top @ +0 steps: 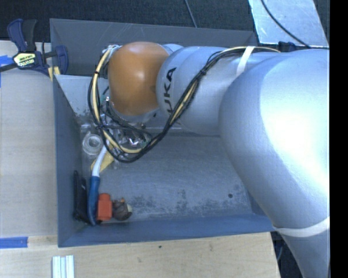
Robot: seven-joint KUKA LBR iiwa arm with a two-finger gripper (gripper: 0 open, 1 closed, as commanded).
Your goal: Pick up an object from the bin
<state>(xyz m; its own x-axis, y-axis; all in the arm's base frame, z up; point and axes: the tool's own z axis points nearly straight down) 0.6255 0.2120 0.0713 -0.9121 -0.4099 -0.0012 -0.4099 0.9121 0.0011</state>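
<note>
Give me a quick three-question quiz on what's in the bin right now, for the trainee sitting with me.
1. True or false: the orange block lies near the bin's lower-left corner in the camera view, right beside a blue-and-white handled tool.
2. Which thing lies along the bin's left wall? A) a black strip-like object B) a green ball C) a yellow cup
3. Fill in: the rounded cover on the arm's wrist is ____ in colour.

Key: 1 true; 2 A; 3 orange.
</note>
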